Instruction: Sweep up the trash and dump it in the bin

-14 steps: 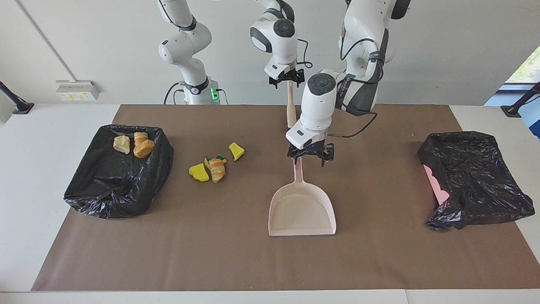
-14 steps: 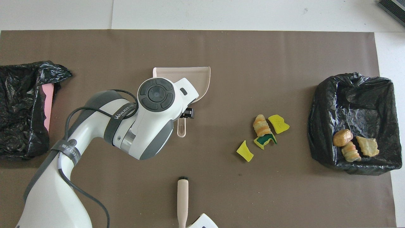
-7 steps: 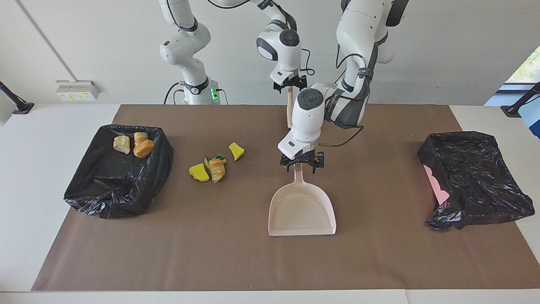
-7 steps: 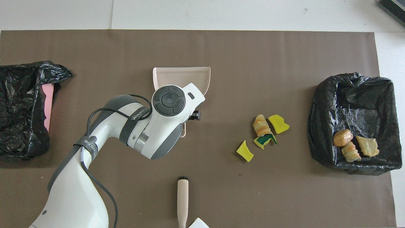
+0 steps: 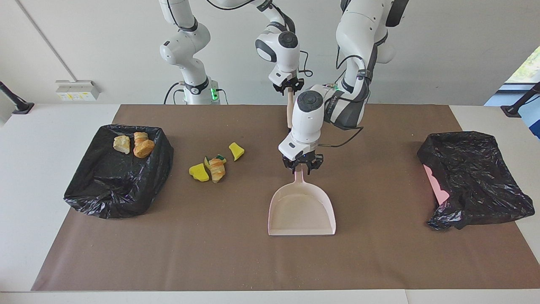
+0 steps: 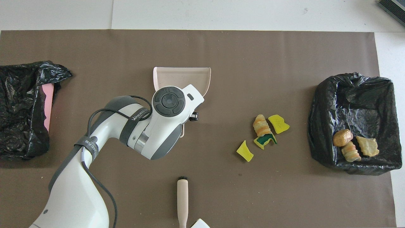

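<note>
The worktop (image 5: 379, 261) had a bag-lined bin (image 5: 109, 185) at the right arm's end, handy for dumping, with three scraps in it already. The dustpan (image 5: 301, 211) lay flat mid-worktop, mouth away from the robots. The left end effector (image 5: 301, 165) was closing on its handle, I'd guess to drag it over. The right end effector (image 5: 288, 87) was closing on the top of the brush (image 5: 290, 114). The loose trash (image 5: 213, 166) sat between dustpan and bin.

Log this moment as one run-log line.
left gripper: closing on dustpan handle | right gripper: closing on brush handle | loose trash: four scraps | bin: three scraps
</note>
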You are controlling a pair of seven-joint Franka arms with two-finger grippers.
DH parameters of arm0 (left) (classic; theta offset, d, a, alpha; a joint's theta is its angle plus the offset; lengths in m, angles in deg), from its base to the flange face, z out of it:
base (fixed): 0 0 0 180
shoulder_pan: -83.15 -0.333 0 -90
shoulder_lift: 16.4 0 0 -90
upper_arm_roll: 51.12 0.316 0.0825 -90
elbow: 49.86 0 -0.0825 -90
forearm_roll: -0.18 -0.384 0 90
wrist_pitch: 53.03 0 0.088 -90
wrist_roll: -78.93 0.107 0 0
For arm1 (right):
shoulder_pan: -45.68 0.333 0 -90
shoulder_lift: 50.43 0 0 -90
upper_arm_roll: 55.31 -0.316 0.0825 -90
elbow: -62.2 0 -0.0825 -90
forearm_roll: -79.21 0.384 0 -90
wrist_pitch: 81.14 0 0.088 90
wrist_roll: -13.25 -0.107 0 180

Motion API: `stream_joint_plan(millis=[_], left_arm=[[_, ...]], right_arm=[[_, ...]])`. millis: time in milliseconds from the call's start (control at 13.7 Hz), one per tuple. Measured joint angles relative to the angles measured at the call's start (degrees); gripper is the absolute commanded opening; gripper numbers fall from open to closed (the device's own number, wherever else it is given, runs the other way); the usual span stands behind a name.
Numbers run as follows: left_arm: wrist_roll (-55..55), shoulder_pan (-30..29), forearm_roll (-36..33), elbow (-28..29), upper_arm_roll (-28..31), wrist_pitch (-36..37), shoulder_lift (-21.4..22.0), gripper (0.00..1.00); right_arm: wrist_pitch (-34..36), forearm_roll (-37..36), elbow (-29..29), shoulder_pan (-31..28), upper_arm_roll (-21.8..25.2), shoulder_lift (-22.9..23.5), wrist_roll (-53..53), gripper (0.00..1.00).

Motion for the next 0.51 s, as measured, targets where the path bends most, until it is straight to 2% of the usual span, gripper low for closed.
stream_joint_plan(millis=[73,293,366,512], left_arm=[[0.0,0.0,0.0,0.01,0.0,0.0,0.0,0.12],[0.21,-0.08,0.0,-0.06,0.36,0.0,0.14,0.1],[0.88,-0.12,0.0,-0.09,0.6,0.02,0.5,0.06],[4.82,-0.37,0.0,-0.13,1.22,1.28,2.06,0.04]], right_arm=[[-0.02,0.02,-0.01,-0.05,0.03,0.01,-0.14,0.0],[-0.04,0.02,0.03,-0.13,0.09,0.05,-0.14,0.0],[-0.04,0.02,0.03,-0.13,0.1,0.06,-0.14,0.0],[-0.04,0.02,0.03,-0.13,0.1,0.06,-0.14,0.0]])
